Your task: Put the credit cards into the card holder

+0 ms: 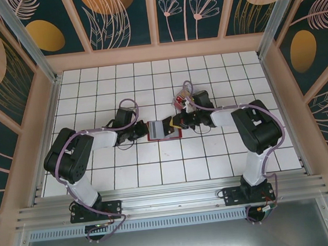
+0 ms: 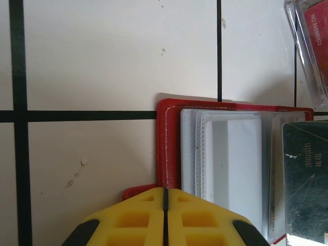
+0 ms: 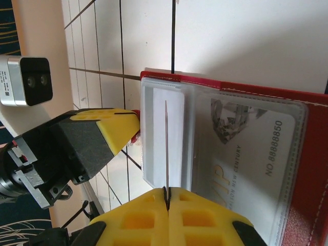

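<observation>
The red card holder lies open on the tiles, its clear sleeves facing up. One sleeve holds a pale card marked VIP. My right gripper is shut on a thin credit card, seen edge-on and standing over the left sleeves. My left gripper is slightly open, its tips at the holder's red left edge beside the snap tab. It also appears in the right wrist view. In the top view both grippers, left and right, meet at the holder.
A clear plastic box with a red card inside sits just behind the holder. A dark card face shows at the holder's right side. White tiled floor lies open all round, fenced by wooden walls.
</observation>
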